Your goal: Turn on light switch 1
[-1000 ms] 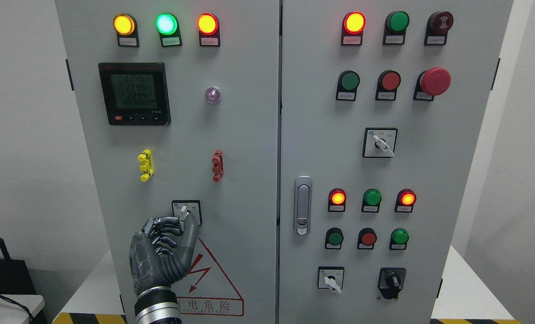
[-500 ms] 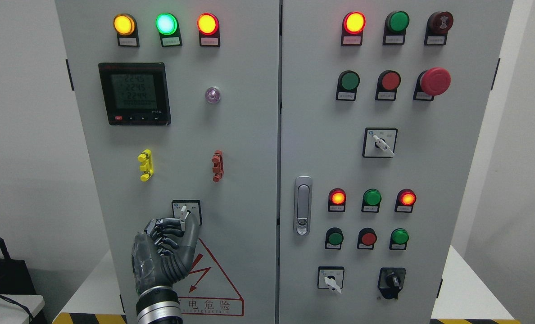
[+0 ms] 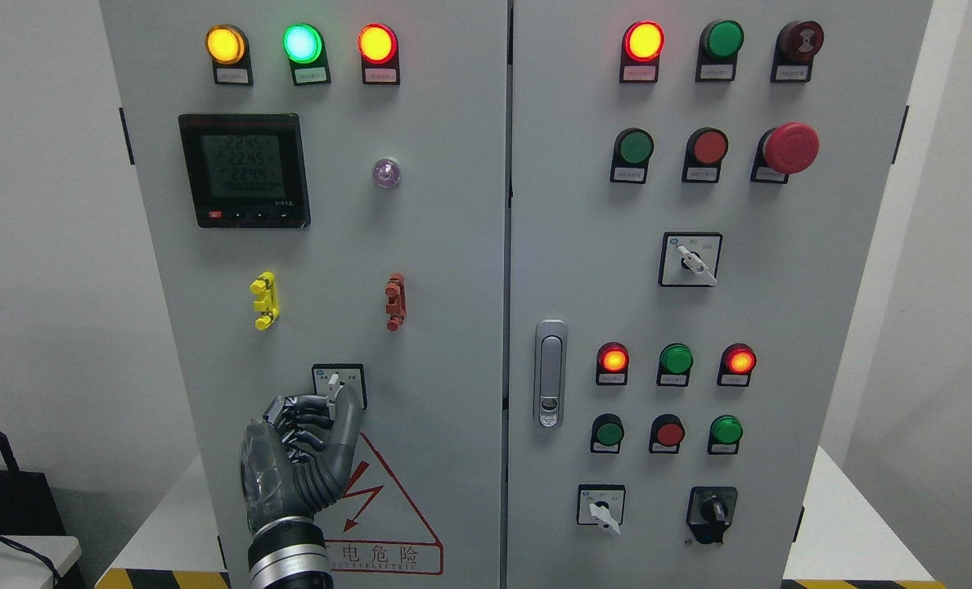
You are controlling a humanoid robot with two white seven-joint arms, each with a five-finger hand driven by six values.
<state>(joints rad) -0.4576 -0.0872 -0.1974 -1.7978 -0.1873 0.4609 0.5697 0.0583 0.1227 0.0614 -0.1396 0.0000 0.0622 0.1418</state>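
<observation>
Left hand (image 3: pixel 302 446) fingers pinch the switch (image 3: pixel 335 387) knob, low on left door near its middle. Risk: grip slips mid-twist, knob doesn't turn.

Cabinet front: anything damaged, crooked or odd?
Nothing stands out. The cabinet doors sit flush, the meter display is lit, and buttons and lamps look intact. The left hand pinches the selector switch at the left door's lower middle; its lever points roughly upward.
</observation>
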